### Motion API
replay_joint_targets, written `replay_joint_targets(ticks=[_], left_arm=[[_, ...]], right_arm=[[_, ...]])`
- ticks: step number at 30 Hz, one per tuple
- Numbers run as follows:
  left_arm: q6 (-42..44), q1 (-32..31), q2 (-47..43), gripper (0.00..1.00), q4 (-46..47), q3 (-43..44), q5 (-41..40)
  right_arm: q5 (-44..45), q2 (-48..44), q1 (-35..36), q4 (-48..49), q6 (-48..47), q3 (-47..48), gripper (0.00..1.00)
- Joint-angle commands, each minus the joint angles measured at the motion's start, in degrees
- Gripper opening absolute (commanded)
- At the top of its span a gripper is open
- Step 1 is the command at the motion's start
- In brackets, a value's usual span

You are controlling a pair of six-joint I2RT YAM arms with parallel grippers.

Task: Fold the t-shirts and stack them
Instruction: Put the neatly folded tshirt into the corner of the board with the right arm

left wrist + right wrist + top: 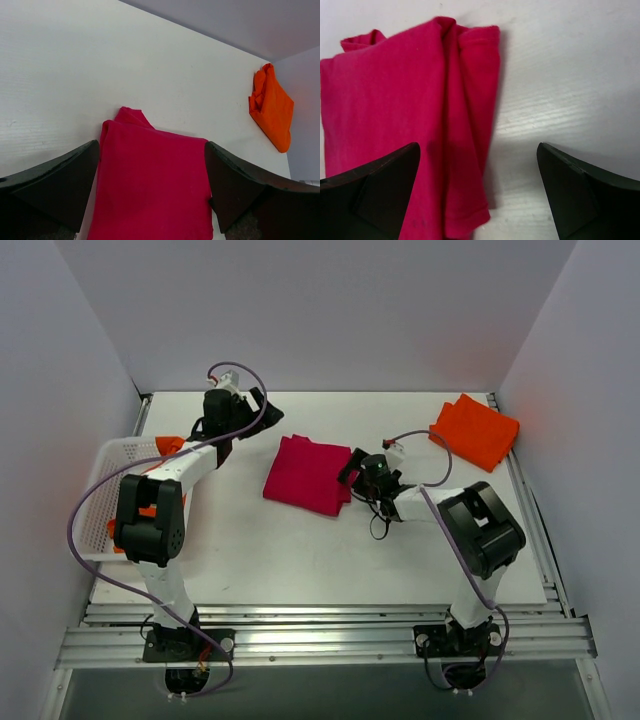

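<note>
Landmark: pink shirt (307, 474), folded to a rough rectangle, flat on the white table (300, 560), one small corner poking out at its far end
Left gripper (268, 412): jaws wide apart, nothing held, hovering just beyond the far left corner of the pink shirt and looking down along it
Right gripper (352, 472): jaws wide apart, empty, low at the right edge of the pink shirt, one finger over the cloth and the other over bare table
Orange shirt (476, 430): folded, well apart from the pink shirt, off to its far right
Basket (95, 490): white mesh, well to the left of the pink shirt, with orange cloth (168, 445) inside
Step in hand: probably taking hold of the pink shirt's right edge, either to tidy the fold or to carry it over to the orange shirt
Doing it well: drop low enough to get one finger under every layer at that edge, pinch the whole thickness, take the opposite side with the left gripper, lift level and slowly
Risk: catching only the top layer would likely pull the fold open
</note>
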Motion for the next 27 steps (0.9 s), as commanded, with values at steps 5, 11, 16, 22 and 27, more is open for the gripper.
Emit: replay_joint_targets(ticks=[5,11,16,22,27], left_arm=[[1.79,0.50,-0.29,0.94,4.54,0.38,-0.34],[1.79,0.85,0.15,0.94,4.72,-0.05,-0.42],[0.74,1.90,-0.38,0.95,5.86,-1.72,0.37],[-2.16,2.87,-2.57,0.95,9.55,-6.73,1.60],[-5.41,2.87,-4.51,0.96,16.83,-14.45,2.30]], right_arm=[[-3.36,8.71,1.79,2.74,2.19,3.80,1.00],[-4.42,12.77,2.58,3.88,2.55,6.79,0.94],[-6.00,15.93,2.06,4.16,1.93,9.15,0.02],[-3.46,13.83,-2.33,-6.90,-3.77,17.23,0.00],[4.78,11.54,-6.20,-25.44,-13.42,35.59,0.00]])
